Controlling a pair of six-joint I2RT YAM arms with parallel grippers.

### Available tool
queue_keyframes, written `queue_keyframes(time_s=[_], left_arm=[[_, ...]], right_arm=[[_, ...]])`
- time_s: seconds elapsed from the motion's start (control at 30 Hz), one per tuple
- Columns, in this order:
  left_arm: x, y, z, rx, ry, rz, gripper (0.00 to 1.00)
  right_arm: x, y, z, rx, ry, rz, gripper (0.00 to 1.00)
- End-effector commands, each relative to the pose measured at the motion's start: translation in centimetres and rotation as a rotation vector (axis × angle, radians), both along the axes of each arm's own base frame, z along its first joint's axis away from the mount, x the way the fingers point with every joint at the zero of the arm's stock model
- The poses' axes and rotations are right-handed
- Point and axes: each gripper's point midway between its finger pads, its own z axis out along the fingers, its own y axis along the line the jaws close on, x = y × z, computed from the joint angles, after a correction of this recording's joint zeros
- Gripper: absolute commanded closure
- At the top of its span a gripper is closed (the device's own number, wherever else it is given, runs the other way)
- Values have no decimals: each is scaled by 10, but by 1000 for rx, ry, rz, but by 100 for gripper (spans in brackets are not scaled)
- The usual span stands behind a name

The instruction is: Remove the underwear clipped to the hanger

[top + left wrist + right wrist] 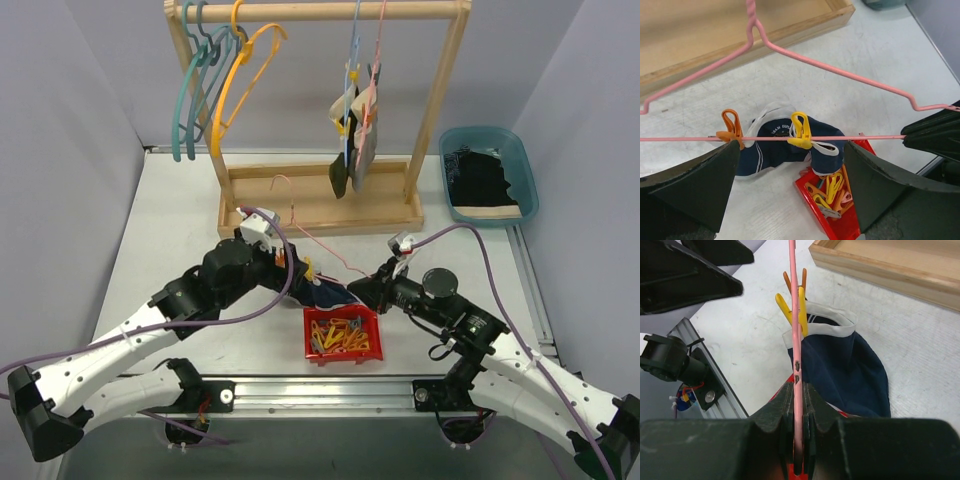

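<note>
The right end effector (797, 392) pinches the hanger (792, 270); the left end effector (792, 147) gapes wide. The briefs (772, 150) under the hanger look soft and light; grip beside the clip (801, 131).

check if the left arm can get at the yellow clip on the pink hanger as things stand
Probably yes. The left end effector is open with the yellow clip between its fingers and the navy underwear it pins, the hanger's bottom bar and, at the edge, the orange clip also in the gap; the right end effector grips the pink hanger.

Pale grey-lilac walls (60, 120) on 3 sides; white table (170, 220); wooden rack (380, 212) at back.
</note>
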Motion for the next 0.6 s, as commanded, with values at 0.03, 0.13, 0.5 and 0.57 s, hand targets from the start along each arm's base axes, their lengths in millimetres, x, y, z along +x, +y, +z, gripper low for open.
queue_keyframes(time_s=[0.03,0.13,0.5,0.57], left_arm=[[2,12,39,-82,-117,24,6],[0,26,34,-79,-74,71,6],[-6,49,21,-102,-8,173,6],[-5,48,15,-92,13,178,6]], right_arm=[[-2,5,28,43,-59,33,100],[-2,3,22,34,-50,21,100],[34,-48,45,65,-149,-325,100],[33,-44,42,51,-146,-305,100]])
